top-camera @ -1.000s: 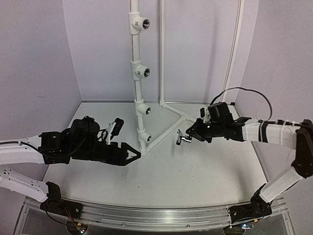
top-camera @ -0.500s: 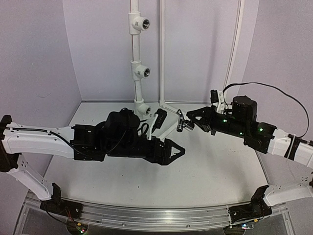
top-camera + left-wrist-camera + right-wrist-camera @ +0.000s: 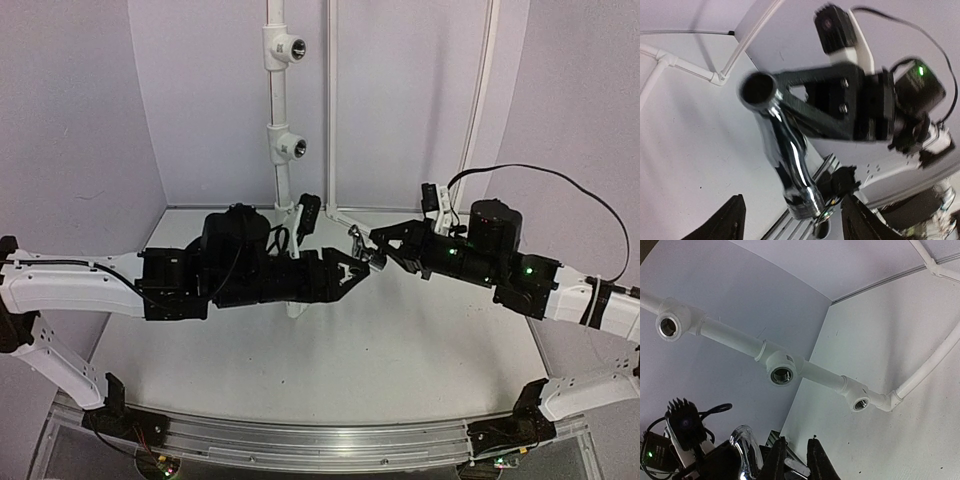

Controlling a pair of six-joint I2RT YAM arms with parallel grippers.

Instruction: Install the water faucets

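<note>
- Counter (image 3: 400,380): pale, flat, walled at the back and sides.
- Pipe (image 3: 275,110): white, upright at the back, carrying tees (image 3: 283,148) with dark round openings; a pipe from its foot lies flat along the counter.
- Left arm (image 3: 100,285): reaches in from the left above the counter. Its pincer (image 3: 360,268) is spread wide, with the fingers either side of the faucet's lower end and not touching it.
- Right arm (image 3: 540,285): reaches in from the right. Its pincer (image 3: 376,251) is pinching the faucet.
- Faucet (image 3: 790,160): chrome, held in the air at mid-counter between the two pincers, in front of the pipe.
</note>
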